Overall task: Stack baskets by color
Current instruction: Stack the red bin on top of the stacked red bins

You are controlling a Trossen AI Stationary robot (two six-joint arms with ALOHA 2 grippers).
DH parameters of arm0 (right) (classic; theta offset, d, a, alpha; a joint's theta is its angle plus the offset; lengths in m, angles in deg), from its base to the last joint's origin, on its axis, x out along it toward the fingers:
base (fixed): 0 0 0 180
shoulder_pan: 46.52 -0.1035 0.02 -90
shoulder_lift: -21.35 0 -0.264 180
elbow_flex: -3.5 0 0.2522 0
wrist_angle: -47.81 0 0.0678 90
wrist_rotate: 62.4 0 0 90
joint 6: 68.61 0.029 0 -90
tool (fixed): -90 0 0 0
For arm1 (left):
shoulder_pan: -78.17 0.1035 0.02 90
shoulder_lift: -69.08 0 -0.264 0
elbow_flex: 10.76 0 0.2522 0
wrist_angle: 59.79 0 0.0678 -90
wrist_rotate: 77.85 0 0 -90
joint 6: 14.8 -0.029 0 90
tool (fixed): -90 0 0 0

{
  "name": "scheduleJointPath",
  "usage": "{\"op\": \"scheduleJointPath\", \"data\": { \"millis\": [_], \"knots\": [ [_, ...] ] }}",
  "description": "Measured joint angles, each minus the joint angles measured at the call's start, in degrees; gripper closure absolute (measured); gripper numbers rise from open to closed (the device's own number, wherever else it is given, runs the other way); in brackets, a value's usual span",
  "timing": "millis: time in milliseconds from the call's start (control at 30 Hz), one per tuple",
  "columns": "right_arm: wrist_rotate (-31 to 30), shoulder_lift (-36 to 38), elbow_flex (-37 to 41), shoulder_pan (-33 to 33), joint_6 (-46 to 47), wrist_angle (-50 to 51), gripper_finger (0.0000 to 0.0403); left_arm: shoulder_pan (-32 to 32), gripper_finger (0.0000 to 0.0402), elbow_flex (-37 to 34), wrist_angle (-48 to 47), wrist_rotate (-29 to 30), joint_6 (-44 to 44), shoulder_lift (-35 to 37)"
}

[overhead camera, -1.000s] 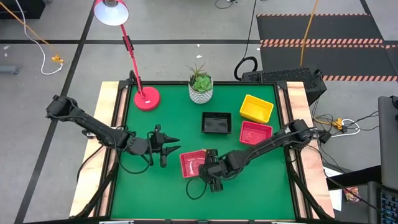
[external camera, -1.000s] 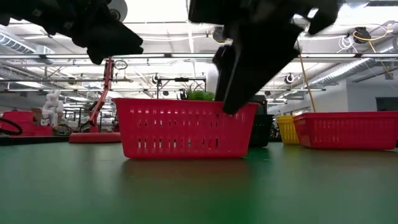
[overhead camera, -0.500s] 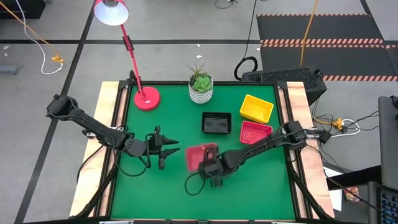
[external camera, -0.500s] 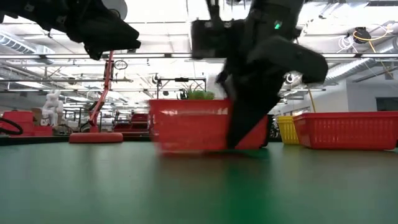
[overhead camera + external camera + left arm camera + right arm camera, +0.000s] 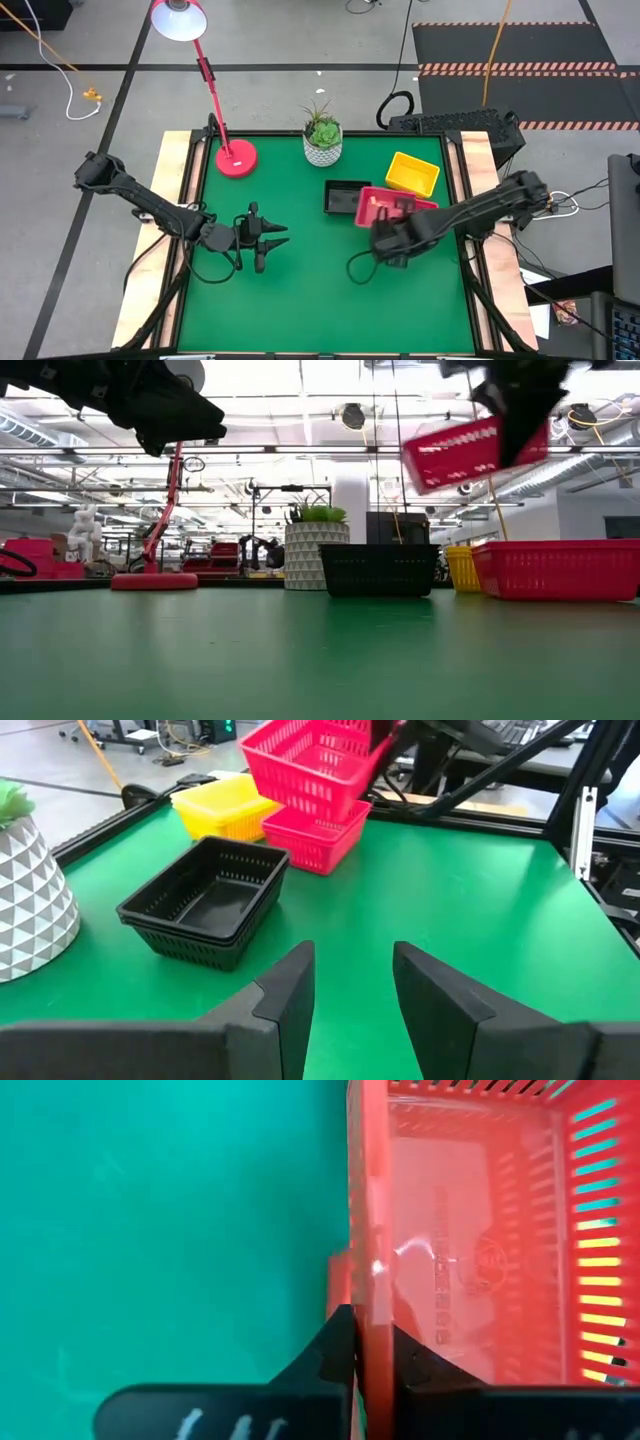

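overhead, table-level, two wrist views — shared table [image 5: 300, 300]

The front half of the green table [image 5: 300, 300] lies bare, open to a gripper. Farther back, a black basket [image 5: 346, 196], yellow basket [image 5: 413, 173], red basket [image 5: 420, 207], plant pot [image 5: 322, 145] and lamp base [image 5: 236, 158] block passage.

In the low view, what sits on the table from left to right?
Red lamp base → white patterned plant pot → black baskets → yellow basket → red basket on the table.
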Motion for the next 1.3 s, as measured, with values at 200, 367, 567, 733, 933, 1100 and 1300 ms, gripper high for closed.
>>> {"op": "scheduleJointPath", "data": {
  "millis": [200, 367, 567, 733, 933, 1100, 1300],
  "knots": [
    [0.07, 11.79, 15.19, 0.32, 7.94, -2.78, 0.0402, -0.31, 0.0263, 0.00, 0.00, -0.04, -0.03, 0.00],
    [2.88, 19.36, 27.80, 1.00, 10.70, -11.61, 0.0402, -0.31, 0.0263, 0.00, 0.00, -0.04, -0.01, 0.00],
    [5.43, 22.40, 37.13, 2.41, 11.20, -18.47, 0.0402, -0.20, 0.0263, 0.00, 0.00, -0.04, -0.64, 0.00],
    [7.68, 22.89, 37.92, 2.54, 9.32, -22.51, 0.0380, -0.20, 0.0263, 0.00, 0.02, -0.04, -0.60, 0.00],
    [7.61, 24.29, 37.03, 2.54, 8.71, -26.05, 0.0316, -0.13, 0.0263, 0.00, 0.00, -0.04, -0.58, 0.00],
    [7.70, 25.48, 37.01, 2.54, 9.36, -27.66, 0.0261, -0.13, 0.0263, 0.00, -0.09, -0.04, -0.49, 0.00],
    [11.12, 25.93, 37.01, 2.56, 11.35, -27.55, 0.0215, -0.11, 0.0263, 0.02, -0.35, -0.07, -0.30, 0.00]
  ]
}}
